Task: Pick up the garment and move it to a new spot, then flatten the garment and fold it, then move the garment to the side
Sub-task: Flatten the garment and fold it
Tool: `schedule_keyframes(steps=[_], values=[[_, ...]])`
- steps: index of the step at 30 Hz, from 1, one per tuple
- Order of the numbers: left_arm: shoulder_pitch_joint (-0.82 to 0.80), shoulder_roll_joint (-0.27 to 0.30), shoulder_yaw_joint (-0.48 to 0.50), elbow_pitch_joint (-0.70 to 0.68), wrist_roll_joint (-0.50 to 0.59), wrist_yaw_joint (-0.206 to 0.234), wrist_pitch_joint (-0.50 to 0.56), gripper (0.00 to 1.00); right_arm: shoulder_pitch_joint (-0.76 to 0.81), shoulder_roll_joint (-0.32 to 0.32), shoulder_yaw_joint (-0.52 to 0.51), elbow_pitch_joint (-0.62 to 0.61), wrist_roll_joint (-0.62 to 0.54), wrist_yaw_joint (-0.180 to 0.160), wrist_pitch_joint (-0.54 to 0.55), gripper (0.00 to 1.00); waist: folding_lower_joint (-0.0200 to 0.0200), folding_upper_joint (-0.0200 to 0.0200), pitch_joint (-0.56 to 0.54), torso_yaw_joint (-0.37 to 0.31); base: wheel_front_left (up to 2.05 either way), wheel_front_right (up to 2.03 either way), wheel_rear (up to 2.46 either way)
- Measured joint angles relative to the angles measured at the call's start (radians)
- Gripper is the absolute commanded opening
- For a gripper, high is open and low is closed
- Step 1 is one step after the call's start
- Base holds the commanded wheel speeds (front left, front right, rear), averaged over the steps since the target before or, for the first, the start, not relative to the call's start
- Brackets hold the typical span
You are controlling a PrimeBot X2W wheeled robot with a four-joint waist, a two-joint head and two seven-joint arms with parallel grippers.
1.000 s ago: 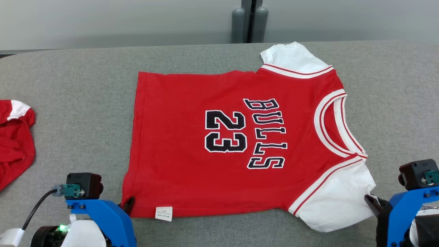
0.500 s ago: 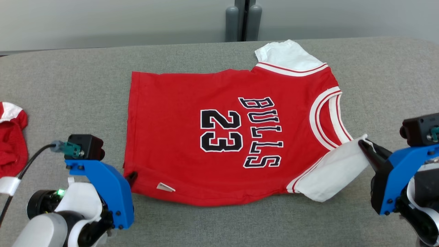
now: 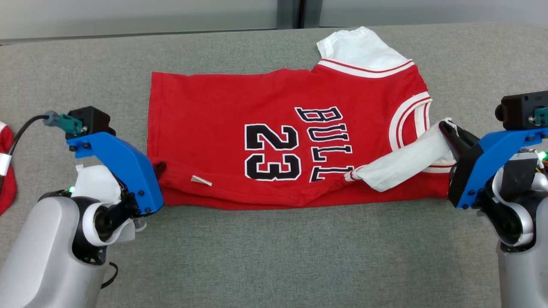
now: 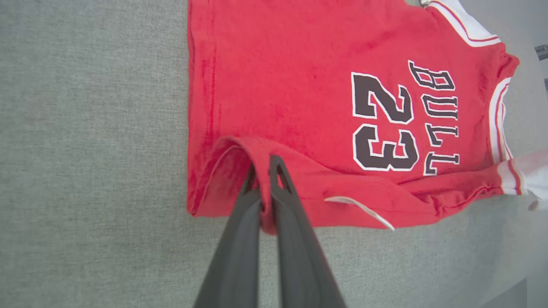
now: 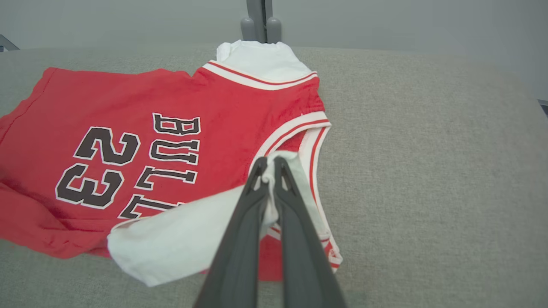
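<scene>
— What lies under everything?
— A table [image 3: 274, 256] covered in grey woven cloth, running wide to both sides.
— Anything else on the table?
— A crumpled red cloth [image 3: 8, 192] at the table's left edge, only partly in view.
— And beyond the table?
— A pale grey wall [image 3: 128, 13], and two grey posts [image 5: 257, 23] side by side just past the table's far edge.

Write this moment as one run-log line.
step: fold | left gripper: shut on hem corner of red BULLS 23 jersey | right gripper: shut on its near white sleeve | near edge lifted off grey fabric table
</scene>
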Motion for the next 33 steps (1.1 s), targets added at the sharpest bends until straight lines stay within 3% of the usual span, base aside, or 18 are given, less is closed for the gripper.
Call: schedule_keyframes(steps=[3,4,5,6,7,16,20,25,33], values=[[-0.033,-0.011,0.014,0.06,-0.003,0.008,-0.018,0.0,-0.032,0.016,-0.001,0.051,0.0,0.0,-0.046,0.0,0.0,0.0,0.012,-0.01,0.0,0.0,0.0],[-0.041,-0.017,0.019,0.078,-0.007,0.01,-0.029,0.0,-0.042,0.021,-0.003,0.063,-0.001,0.0,-0.072,0.76,0.0,0.0,0.014,-0.013,0.0,0.0,0.0],[-0.049,-0.025,0.024,0.095,-0.006,0.011,-0.043,0.27,-0.054,0.025,-0.007,0.076,-0.001,0.0,-0.098,1.0,0.0,0.0,0.017,-0.015,0.0,0.0,0.0],[-0.055,-0.032,0.029,0.11,-0.006,0.013,-0.059,0.85,-0.066,0.029,-0.009,0.091,0.001,0.0,-0.122,1.0,0.0,0.0,0.019,-0.017,0.0,0.0,0.0],[-0.06,-0.035,0.03,0.123,-0.002,0.013,-0.074,1.0,-0.076,0.035,-0.007,0.103,0.009,0.0,-0.148,1.0,0.0,0.0,0.02,-0.018,0.0,0.0,0.0],[0.005,-0.023,0.04,0.156,0.04,0.0,-0.208,1.0,-0.1,0.043,-0.001,0.168,0.066,0.0,-0.347,1.0,-0.0002,-0.0002,0.005,-0.013,0.0,0.0,0.0],[0.099,-0.004,0.021,0.125,0.101,-0.007,-0.312,1.0,-0.006,0.02,-0.03,0.178,0.043,0.0,-0.277,1.0,-0.0002,-0.0002,-0.016,0.001,0.0,0.0,0.0],[0.167,-0.024,-0.031,0.103,0.163,0.001,-0.394,1.0,0.096,0.026,-0.073,0.149,-0.026,0.0,-0.2,1.0,-0.0002,-0.0002,-0.029,0.005,0.0,0.0,0.0],[0.173,-0.04,-0.106,0.167,0.275,0.036,-0.466,1.0,0.127,0.062,-0.125,0.222,-0.159,0.0,-0.267,1.0,-0.0003,-0.0002,-0.026,-0.008,0.0,0.0,0.0]])
